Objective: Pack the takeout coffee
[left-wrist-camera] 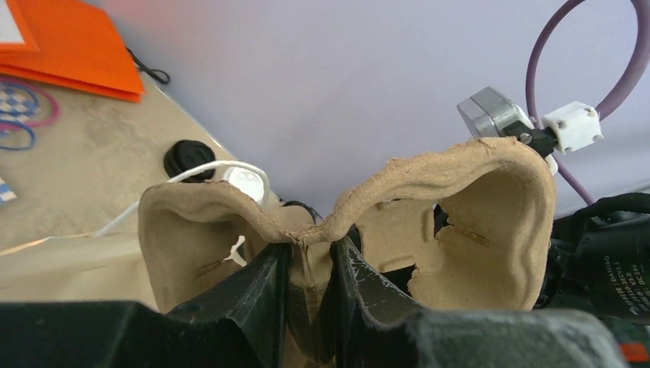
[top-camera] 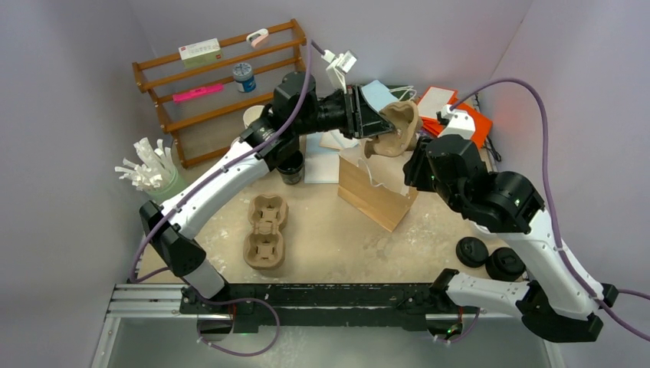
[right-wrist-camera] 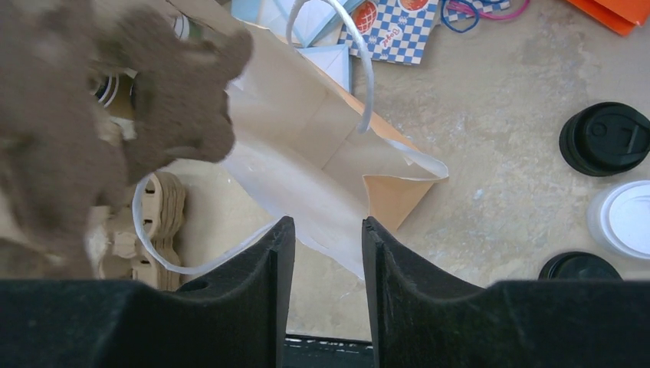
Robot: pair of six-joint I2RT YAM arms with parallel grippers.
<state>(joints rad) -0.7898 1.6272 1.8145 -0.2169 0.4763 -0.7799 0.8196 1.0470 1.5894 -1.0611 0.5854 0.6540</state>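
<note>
– So, what is the left gripper (left-wrist-camera: 312,247) doing?
– Your left fingers are pinched on the middle ridge of a pulp tray (left-wrist-camera: 490,192), which hangs in the air over the open mouth of the paper bag (right-wrist-camera: 306,130).
– And the right?
– Your right gripper (right-wrist-camera: 326,226) has its fingers parted with nothing between them. The bag's rim shows in the gap below, and I can't tell whether it touches.
– Where is the coffee?
– Two black lids (right-wrist-camera: 605,138) and a white lid (right-wrist-camera: 628,218) sit on the table to the right of the bag, near your right arm's base. From above you can't tell if there are cups under them. A white cup (top-camera: 253,116) stands by the wooden rack (top-camera: 222,84), half hidden behind your left arm. A second tray (top-camera: 264,230) lies flat to the left of the bag.
</note>
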